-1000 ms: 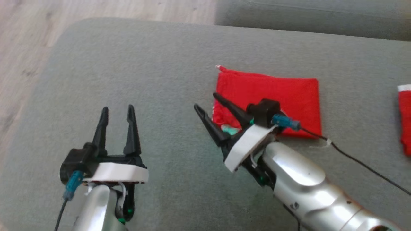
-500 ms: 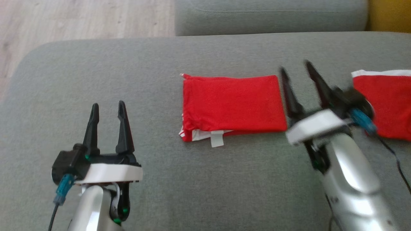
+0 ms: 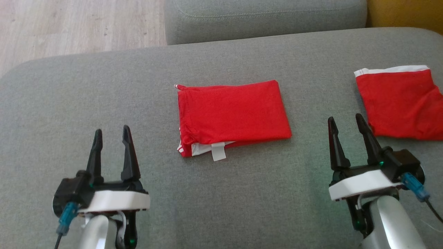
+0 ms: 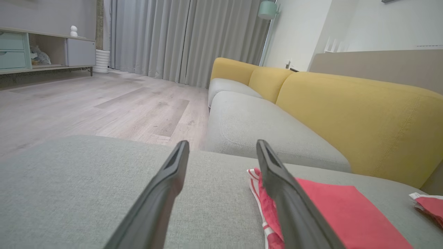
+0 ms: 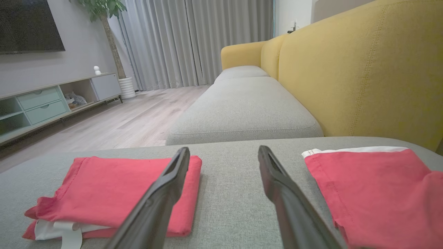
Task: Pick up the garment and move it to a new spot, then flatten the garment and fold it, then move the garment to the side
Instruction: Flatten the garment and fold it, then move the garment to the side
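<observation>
Left gripper (image 3: 112, 129): fingers spread, nothing between them, hovering low over the grey cushion (image 3: 221, 200). Right gripper (image 3: 345, 117): same, released and empty, fingers pointing away from the robot.

Between the two, well apart from both, lies the folded garment (image 3: 232, 114): a neat red rectangle, flat on the cushion, with white trim and a small label (image 3: 218, 152) poking out at its near edge.

Just beyond the right gripper's tips is a second red garment (image 3: 401, 103) with a white band along its far edge. It is looser and rumpled at the near right corner.

Judgement: the fold looks done and the piece let go. What seems left is shifting it aside. That calls for closing on a thick edge so all layers lift together, or the fold will come apart.
</observation>
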Controlling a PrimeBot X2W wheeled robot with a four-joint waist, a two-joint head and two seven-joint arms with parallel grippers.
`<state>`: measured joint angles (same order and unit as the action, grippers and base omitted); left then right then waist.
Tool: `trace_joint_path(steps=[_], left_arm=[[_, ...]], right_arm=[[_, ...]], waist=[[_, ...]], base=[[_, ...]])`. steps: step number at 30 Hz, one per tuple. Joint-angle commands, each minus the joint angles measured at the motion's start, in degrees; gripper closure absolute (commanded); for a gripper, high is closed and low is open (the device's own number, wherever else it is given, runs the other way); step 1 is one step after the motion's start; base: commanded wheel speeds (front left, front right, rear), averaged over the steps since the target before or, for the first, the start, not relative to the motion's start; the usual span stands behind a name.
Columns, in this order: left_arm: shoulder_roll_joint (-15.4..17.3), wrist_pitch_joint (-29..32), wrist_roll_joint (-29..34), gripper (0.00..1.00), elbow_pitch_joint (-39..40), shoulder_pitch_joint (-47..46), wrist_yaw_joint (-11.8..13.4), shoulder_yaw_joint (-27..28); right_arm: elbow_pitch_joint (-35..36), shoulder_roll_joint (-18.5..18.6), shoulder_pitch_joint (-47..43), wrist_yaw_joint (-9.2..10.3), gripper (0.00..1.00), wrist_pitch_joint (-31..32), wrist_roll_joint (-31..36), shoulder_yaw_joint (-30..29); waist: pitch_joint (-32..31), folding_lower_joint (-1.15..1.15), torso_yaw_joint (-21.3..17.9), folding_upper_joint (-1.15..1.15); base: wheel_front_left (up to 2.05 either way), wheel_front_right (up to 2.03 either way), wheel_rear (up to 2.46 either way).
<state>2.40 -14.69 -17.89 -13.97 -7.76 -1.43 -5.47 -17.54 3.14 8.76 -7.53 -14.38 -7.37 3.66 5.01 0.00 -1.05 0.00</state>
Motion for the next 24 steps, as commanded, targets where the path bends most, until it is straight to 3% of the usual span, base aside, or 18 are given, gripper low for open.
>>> trace_joint_path(steps=[1,13,24], left_arm=[[0.5,-0.3,0.4,0.0,1.6,-1.1,0.4,1.7],[0.5,-0.3,0.8,0.0,2.2,-4.7,0.0,0.1],[0.5,-0.3,-1.1,0.0,2.4,-8.9,0.4,-3.5]], right_arm=[[2.5,-0.3,2.0,0.04,0.0,-0.6,-0.4,1.1],[-2.8,-0.3,8.2,0.04,0.0,0.2,1.5,1.8],[-20.7,-0.3,21.3,0.04,0.0,8.7,-1.9,4.6]], waist=[[0.0,0.0,-0.1,0.0],[5.4,0.0,1.9,0.0],[10.2,0.0,7.2,0.0]], base=[[0.0,0.0,0.0],[0.0,0.0,0.0],[0.0,0.0,0.0]])
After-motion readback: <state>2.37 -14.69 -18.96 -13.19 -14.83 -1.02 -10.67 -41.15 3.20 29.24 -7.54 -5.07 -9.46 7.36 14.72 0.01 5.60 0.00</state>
